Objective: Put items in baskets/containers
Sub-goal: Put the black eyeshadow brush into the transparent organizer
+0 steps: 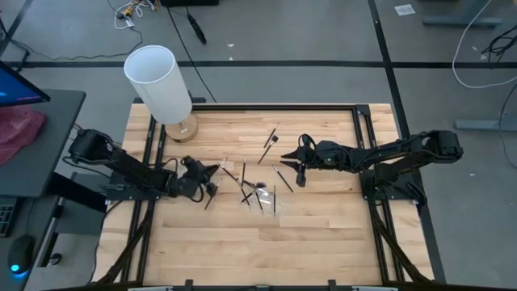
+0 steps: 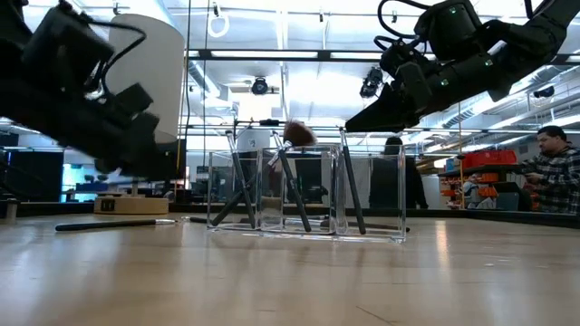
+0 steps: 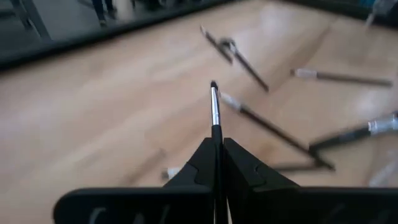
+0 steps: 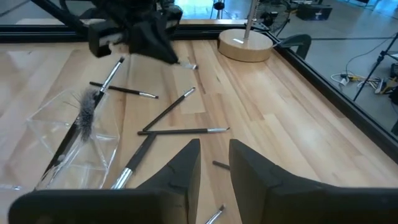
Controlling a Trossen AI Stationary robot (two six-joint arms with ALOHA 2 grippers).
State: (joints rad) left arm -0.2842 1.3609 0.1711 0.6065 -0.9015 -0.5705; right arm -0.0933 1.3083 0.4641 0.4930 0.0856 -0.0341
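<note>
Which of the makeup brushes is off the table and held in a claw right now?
The thin brush pinched in the left claw, its tip sticking out past the fingers. The other loose brushes lie flat on the wood; the right claw holds none.

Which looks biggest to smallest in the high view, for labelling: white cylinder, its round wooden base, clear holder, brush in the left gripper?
1. White cylinder, though it stands tall, nearer the camera.
2. Clear holder and round wooden base: too alike to rank.
3. Brush clamped in the left gripper.
</note>
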